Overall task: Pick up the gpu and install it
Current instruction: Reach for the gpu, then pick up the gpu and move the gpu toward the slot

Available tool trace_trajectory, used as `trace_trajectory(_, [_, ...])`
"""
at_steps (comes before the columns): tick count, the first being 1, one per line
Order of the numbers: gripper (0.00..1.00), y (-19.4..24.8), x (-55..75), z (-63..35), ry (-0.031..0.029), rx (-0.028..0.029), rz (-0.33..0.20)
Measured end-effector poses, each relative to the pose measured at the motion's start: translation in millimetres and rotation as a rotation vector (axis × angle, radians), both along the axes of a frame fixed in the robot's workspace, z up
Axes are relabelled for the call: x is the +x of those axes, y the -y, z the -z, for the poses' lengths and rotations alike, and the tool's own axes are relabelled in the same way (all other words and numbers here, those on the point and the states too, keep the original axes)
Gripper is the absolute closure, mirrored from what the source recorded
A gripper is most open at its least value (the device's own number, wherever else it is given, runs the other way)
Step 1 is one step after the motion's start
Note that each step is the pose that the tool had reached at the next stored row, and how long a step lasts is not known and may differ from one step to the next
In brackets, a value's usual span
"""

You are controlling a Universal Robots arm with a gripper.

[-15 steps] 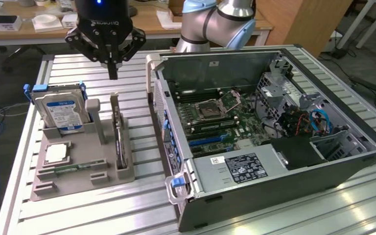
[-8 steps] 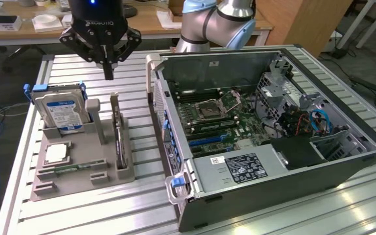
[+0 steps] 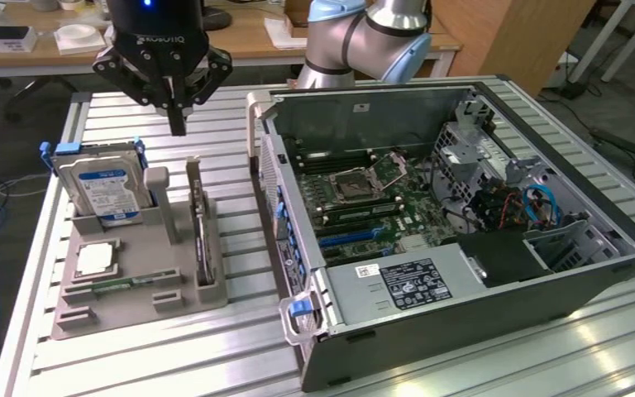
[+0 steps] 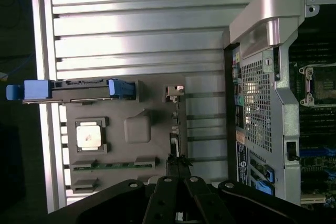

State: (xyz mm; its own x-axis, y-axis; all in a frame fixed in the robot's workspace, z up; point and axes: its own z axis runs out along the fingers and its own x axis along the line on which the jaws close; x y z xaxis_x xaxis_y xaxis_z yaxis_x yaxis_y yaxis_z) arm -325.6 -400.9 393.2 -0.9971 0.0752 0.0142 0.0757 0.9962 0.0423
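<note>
Pincer point(image 3: 176, 122) together, empty, above the gpu point(image 3: 198, 219) standing edgewise in the grey holder point(image 3: 108, 310). Recommended: centre squarely over the card's upper edge, grip mid-length.

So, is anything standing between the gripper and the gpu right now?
Nothing visible. The gripper, jaws shut, hangs in open air above the gpu, which stands on edge in the grey holder. The hard drive stands beside it, off to the exterior view's left.

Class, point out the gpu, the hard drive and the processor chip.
gpu point(image 3: 199, 225), exterior view, top edge.
hard drive point(image 3: 105, 192), exterior view, blue-white label.
processor chip point(image 3: 95, 258), exterior view, lid centre.
</note>
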Motion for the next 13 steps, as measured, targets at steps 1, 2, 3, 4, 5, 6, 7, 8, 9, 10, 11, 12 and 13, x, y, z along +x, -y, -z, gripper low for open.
trace_trajectory(1, [0.9, 0.0, 0.0, 0.0, -0.0001, 0.0, 0.0])
trace_trajectory(2, [0.9, 0.0, 0.0, 0.0, -0.0001, 0.0, 0.0])
trace_trajectory(3, [0.9, 0.0, -0.1, 0.0, -0.0001, 0.0, 0.0])
trace_trajectory(4, [0.9, 0.0, -0.1, 0.0, -0.0001, -0.0001, 0.0])
trace_trajectory(5, [0.9, 0.4, -0.2, 0.0, 0.0, -0.0002, 0.0])
trace_trajectory(6, [0.9, 0.4, -0.2, 0.0, -0.0001, -0.0002, 0.0])
trace_trajectory(7, [0.9, 0.6, -0.1, -0.1, -0.0002, -0.0003, 0.0])
trace_trajectory(8, [0.9, 0.9, -0.1, 0.0, -0.0001, -0.0003, 0.0])
trace_trajectory(9, [0.9, 1.2, -0.1, -0.1, -0.0002, -0.0003, -0.001])
trace_trajectory(10, [0.9, 1.5, -0.1, -0.1, -0.0002, -0.0003, -0.001])
trace_trajectory(11, [0.9, 1.7, -0.2, -0.1, -0.0002, -0.0003, -0.001])
trace_trajectory(12, [0.9, 2.2, -0.1, 0.0, -0.0002, -0.0003, -0.001])
trace_trajectory(13, [0.9, 2.6, -0.1, 0.0, -0.0001, -0.0003, -0.001])
